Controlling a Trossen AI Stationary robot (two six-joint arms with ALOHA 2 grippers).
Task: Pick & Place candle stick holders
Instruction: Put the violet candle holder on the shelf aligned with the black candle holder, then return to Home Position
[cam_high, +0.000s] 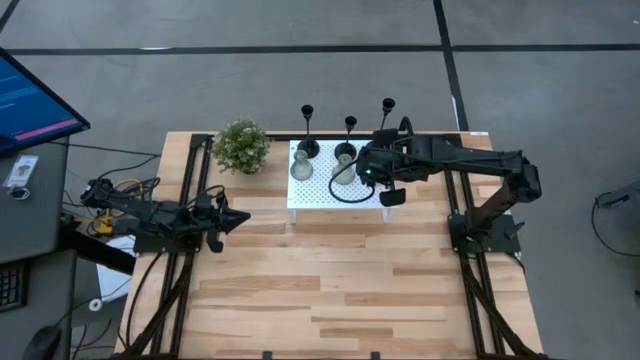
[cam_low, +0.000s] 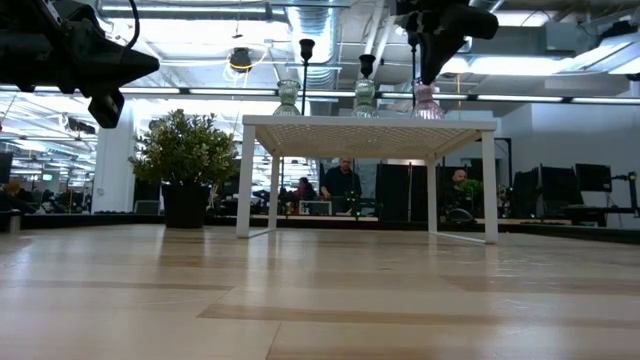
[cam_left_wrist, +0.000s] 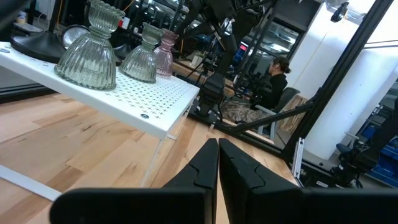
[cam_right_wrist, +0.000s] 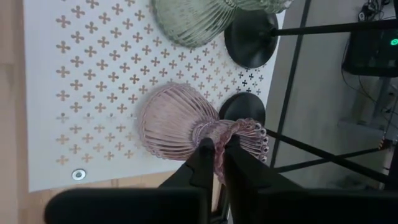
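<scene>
The high view looks straight down on the whole pale wooden counter (cam_high: 330, 270), with both arms and the white perforated metal stand (cam_high: 335, 190) at its far side. The low view sits at counter height on the near edge, facing level across the boards to that same stand (cam_low: 368, 124) and the room behind. The left wrist view faces the stand (cam_left_wrist: 134, 99) obliquely from the left, fairly near. The right wrist view looks down from very close on its perforated top (cam_right_wrist: 93, 93), which all four views share.
</scene>
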